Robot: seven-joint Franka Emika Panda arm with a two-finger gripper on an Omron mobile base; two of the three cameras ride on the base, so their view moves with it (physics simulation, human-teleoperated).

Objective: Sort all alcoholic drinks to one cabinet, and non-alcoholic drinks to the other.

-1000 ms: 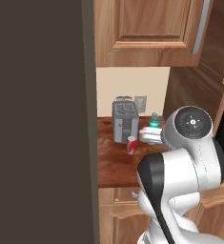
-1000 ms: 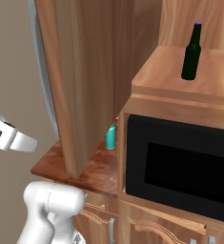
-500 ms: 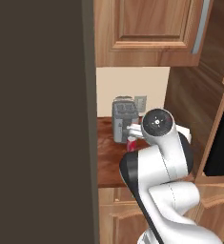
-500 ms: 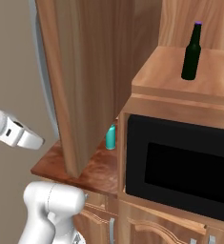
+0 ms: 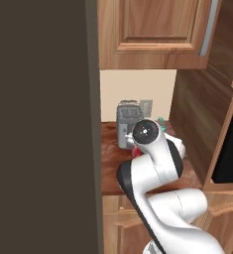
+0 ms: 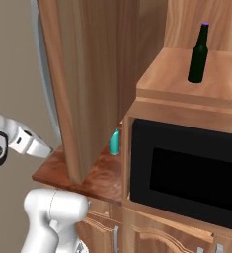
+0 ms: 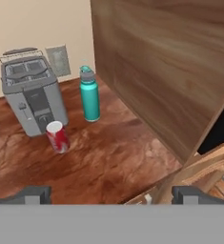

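1. The gripper [image 7: 111, 193] is fully spread, with nothing between its jaws. In the hand view its two dark fingertips [image 7: 35, 193] stand far apart at the lower edge, above the front part of the wooden counter [image 7: 113, 157].
2. The red soda can [image 7: 57, 137] stands upright on the counter, ahead of the gripper and toward its left fingertip, just in front of the grey toaster [image 7: 31, 95].
3. The teal bottle [image 7: 89, 94] with its grey cap stands upright just beside the toaster, on its right in the hand view, and farther back than the can. The right base view shows it [image 6: 115, 142] in the gap between the tall wooden panel [image 6: 90, 79] and the microwave [image 6: 186, 170].
4. The dark-green bottle [image 6: 198, 54] with the purple cap stands upright on the wooden top above the microwave, well apart from the counter items.
5. In the left base view the white arm [image 5: 155, 168] covers most of the counter in front of the toaster [image 5: 128, 121].
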